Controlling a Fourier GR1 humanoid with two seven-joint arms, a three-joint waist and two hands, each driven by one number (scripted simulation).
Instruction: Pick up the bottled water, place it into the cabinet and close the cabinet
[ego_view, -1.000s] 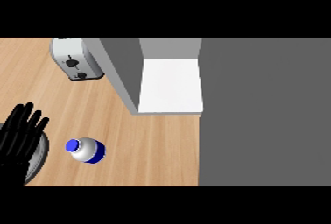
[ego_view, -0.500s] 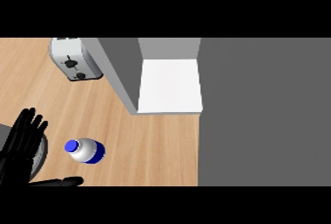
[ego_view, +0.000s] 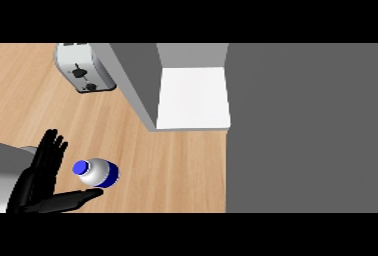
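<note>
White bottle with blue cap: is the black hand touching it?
Cannot tell. Head view: wooden counter shows between the white blue-capped bottle and the left hand's fingers, but the thumb's tip meets its edge.

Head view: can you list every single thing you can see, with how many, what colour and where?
bottled water: one, silvery white with a blue cap, standing on the counter at lower left
toaster: one, silver with black knobs, top left
cabinet: one, grey with a white inside, open, top middle
counter: one, light wood, left and middle
grey shape: one, at the left edge behind the hand; cannot tell what it is
left hand: one, black, open, lower left, fingers straight beside the bottled water, thumb stretched out below it
right hand: none showing
</note>
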